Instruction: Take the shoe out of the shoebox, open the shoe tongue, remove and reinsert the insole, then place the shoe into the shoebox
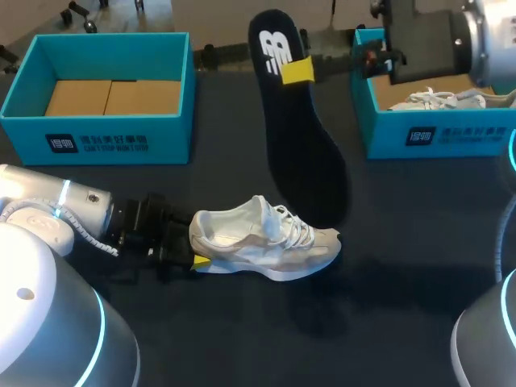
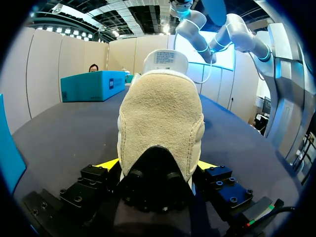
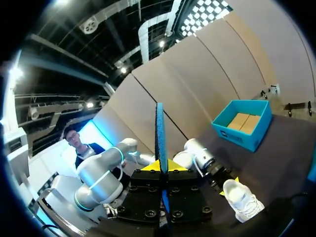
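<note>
Head view: our left gripper [image 1: 187, 256] is clamped on the heel of the shoe [image 1: 270, 235]. The shoe lies on the table [image 1: 387, 306] with its long axis running straight away from those jaws, toe farthest. Our right gripper [image 1: 300, 71] is closed on the insole [image 1: 302, 153] near its heel end. The insole hangs down from those jaws, toe end lowest, well above the shoe; they do not touch.

Left wrist view: the yellow fingertips [image 2: 107, 164] press the shoe's heel from both sides, and the shoe runs straight ahead of the jaws.

Right wrist view: the insole [image 3: 160, 143] stands edge-on between the closed fingers, with the shoe [image 3: 241, 198] lying beyond and off to one side of them.

We judge that reinsertion turns on laying the insole's long axis along the shoe's. The right gripper carries the insole while the left gripper steadies the shoe.
</note>
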`<act>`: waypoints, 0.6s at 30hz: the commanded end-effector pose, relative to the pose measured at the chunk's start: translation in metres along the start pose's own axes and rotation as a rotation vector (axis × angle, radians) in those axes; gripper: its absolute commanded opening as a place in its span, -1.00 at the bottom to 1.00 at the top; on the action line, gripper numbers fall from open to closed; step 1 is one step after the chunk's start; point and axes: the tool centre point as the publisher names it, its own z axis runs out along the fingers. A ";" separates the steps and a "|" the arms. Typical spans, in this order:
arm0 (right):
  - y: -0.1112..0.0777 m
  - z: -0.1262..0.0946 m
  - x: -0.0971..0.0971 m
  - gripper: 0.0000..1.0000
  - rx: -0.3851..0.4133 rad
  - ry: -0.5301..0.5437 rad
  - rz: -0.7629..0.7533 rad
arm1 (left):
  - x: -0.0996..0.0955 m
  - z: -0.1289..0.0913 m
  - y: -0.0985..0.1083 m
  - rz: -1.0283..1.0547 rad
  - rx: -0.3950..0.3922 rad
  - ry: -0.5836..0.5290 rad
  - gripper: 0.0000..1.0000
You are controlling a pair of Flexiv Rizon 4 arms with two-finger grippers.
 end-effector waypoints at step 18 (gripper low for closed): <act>-0.032 -0.028 0.024 -1.00 -0.096 -0.046 0.014 | -0.001 0.000 0.001 -0.001 -0.003 0.002 -1.00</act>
